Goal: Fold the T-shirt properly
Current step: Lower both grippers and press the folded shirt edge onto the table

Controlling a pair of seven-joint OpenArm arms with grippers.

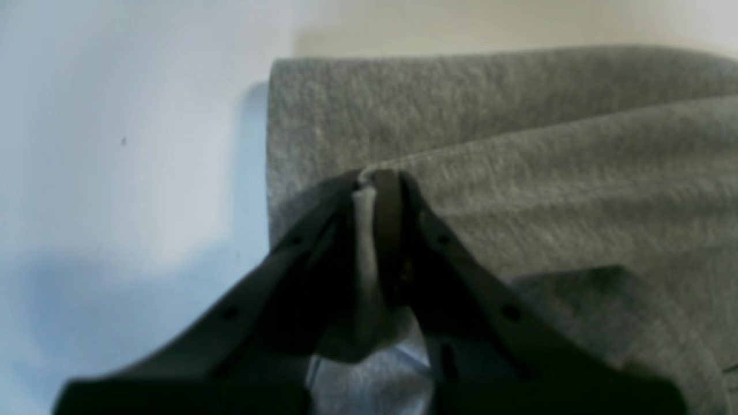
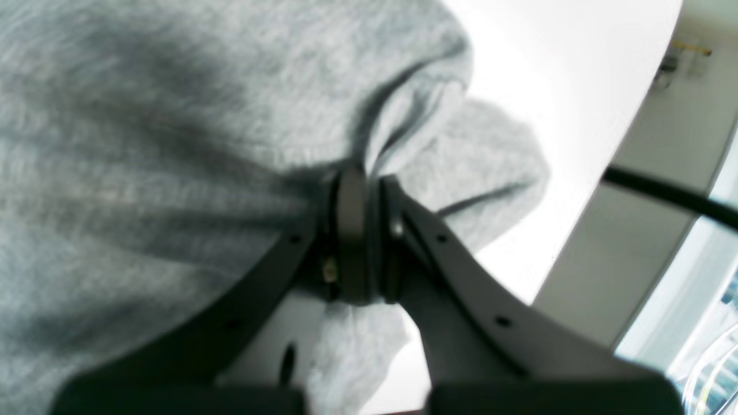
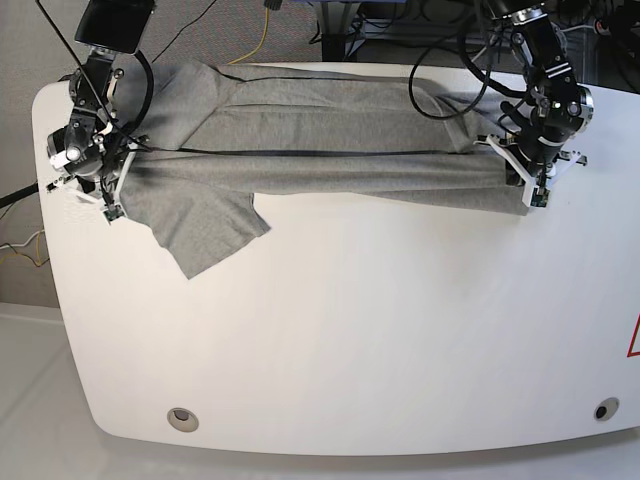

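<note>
The heather-grey T-shirt [image 3: 320,150] lies stretched in a long folded band across the far half of the white table [image 3: 360,330]. One sleeve [image 3: 205,228] spreads toward the near side at its left end. At the band's right end my left gripper [image 3: 522,178] is shut on a pinched edge of the cloth; the left wrist view shows the fabric [image 1: 519,173] squeezed between the dark fingers of the gripper [image 1: 377,184]. My right gripper [image 3: 118,165] holds the left end, its jaws [image 2: 360,184] shut on a bunched fold of the shirt [image 2: 144,144].
Black cables [image 3: 450,60] and a yellow cable [image 3: 266,30] run behind the table's far edge. Two round holes [image 3: 181,418] [image 3: 600,410] sit near the front corners. A red mark [image 3: 633,338] shows at the right edge. In the right wrist view the table's edge [image 2: 576,271] is close.
</note>
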